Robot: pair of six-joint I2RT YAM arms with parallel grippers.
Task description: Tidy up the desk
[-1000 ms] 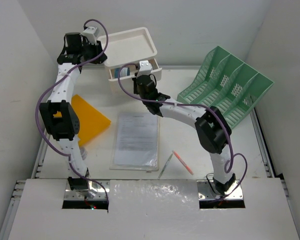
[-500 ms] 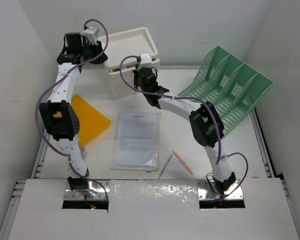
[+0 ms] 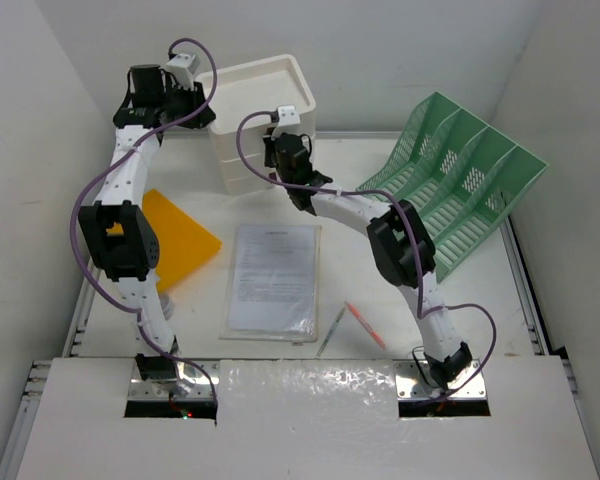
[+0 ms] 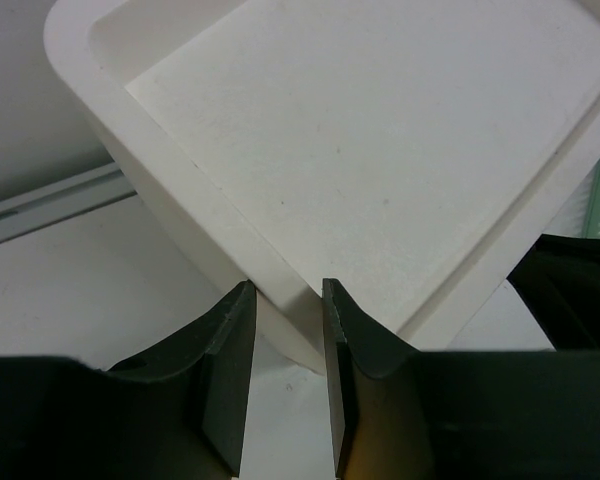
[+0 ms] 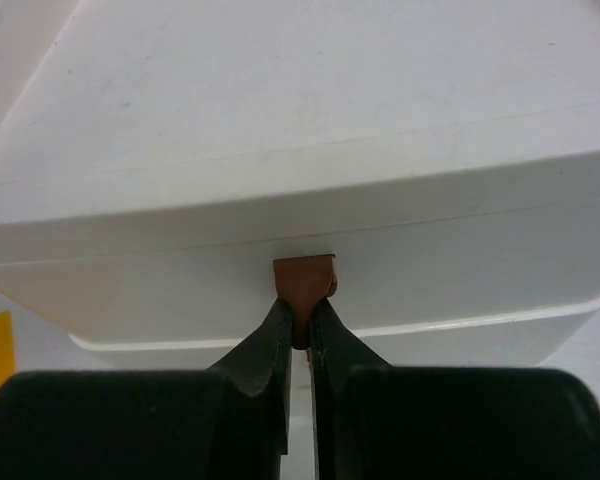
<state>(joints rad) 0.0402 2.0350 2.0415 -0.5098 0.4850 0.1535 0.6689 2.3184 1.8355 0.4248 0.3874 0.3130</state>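
Note:
The desk (image 3: 370, 280) is a white tabletop with metal rails. At its back stands a white drawer box (image 3: 265, 95) with a shallow tray top (image 4: 380, 130). My left gripper (image 3: 206, 112) straddles the tray's near-left corner (image 4: 285, 290), its jaws closed on the rim. My right gripper (image 3: 278, 140) is at the box's front, and in the right wrist view it (image 5: 302, 315) is shut on a small brown pull tab (image 5: 304, 278) on a drawer front (image 5: 310, 240). The drawers sit flush in the box.
An orange folder (image 3: 183, 238) lies at the left. A sheet in a clear sleeve (image 3: 273, 277) lies in the middle. A red pen (image 3: 366, 326) and a grey pen (image 3: 330, 332) lie toward the front. A green mesh file rack (image 3: 450, 185) stands at the right.
The drawer that stood pulled out a second ago is now pushed flush into the box, with my right gripper moving back with it on the tab. The left arm has not moved.

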